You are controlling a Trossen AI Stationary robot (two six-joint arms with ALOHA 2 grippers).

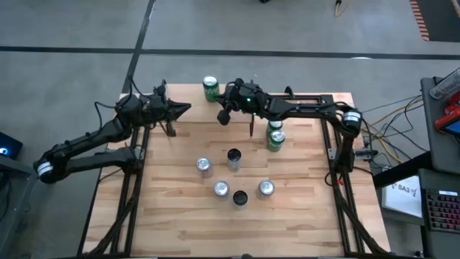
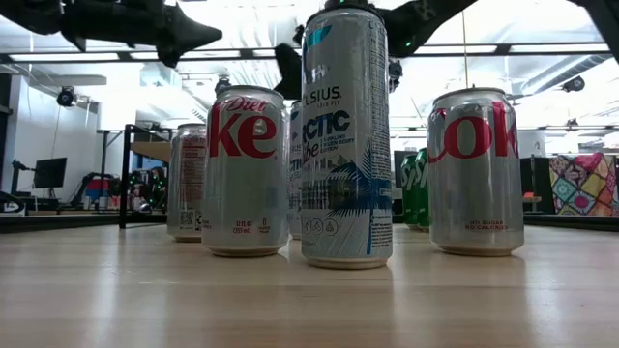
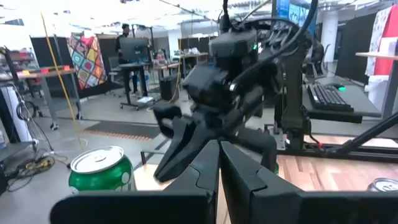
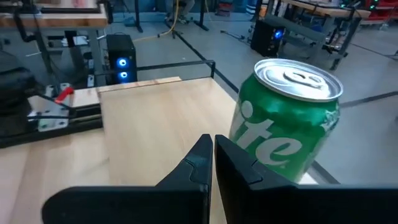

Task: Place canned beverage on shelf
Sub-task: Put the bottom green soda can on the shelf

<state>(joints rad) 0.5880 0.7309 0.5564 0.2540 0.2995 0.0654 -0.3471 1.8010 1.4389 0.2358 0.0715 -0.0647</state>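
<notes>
hovering shut, right hand point(image 1: 223, 114) beside green can point(image 1: 210, 88) on shelf point(image 1: 188, 93).

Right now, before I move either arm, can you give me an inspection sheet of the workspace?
Surface: large wooden tabletop, dry, nothing spilled.
Job's things: small raised light-wood shelf on black metal legs carries one upright green soda can. Two more green cans stand at the table's right side. Three silver cans and two dark-topped cans are upright mid-table.
Clutter: nothing seen.
Grippers: right gripper is beside the shelf's can, fingers shut and empty. Left gripper is at the far left, fingers shut and empty.
Cables: loose yellow and blue cables are on the floor to the right.
Surroundings: desks, and a person far off.
</notes>
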